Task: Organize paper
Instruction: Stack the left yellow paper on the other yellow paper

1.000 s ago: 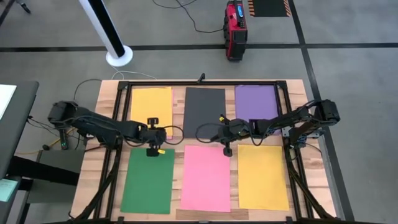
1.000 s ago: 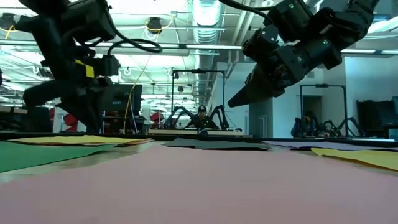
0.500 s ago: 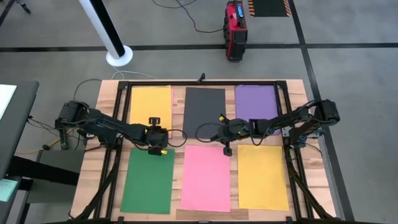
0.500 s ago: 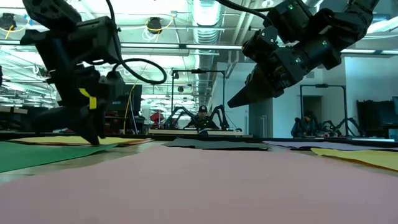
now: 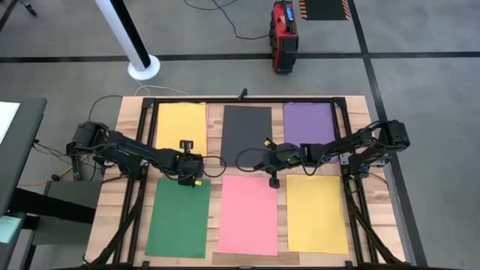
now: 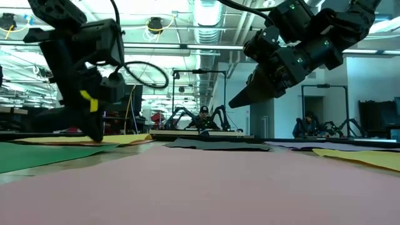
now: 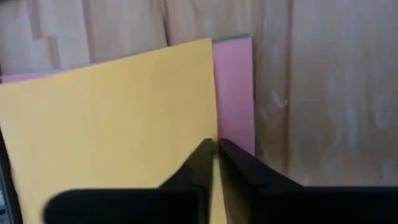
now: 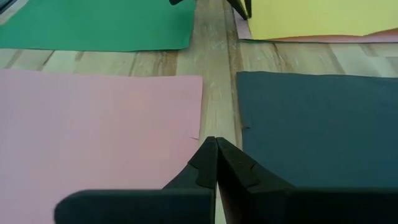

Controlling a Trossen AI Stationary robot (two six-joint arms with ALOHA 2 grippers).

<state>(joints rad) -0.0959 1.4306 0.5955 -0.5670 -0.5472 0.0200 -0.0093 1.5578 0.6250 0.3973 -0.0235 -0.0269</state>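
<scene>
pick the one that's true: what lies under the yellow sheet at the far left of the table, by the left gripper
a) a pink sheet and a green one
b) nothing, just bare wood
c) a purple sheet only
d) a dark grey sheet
a: in the left wrist view a pink sheet juts out from under the yellow sheet, with a green edge showing at its end; the left gripper is shut at that corner.

Pale wooden tabletop (image 5: 127, 112) inside a black metal frame (image 5: 247, 100), grey floor crossed by black tape lines (image 5: 225, 56), white pole on a round base (image 5: 142, 67), red device (image 5: 284, 34) trailing a black cable (image 5: 232, 22), grey side table (image 5: 19, 142).
</scene>
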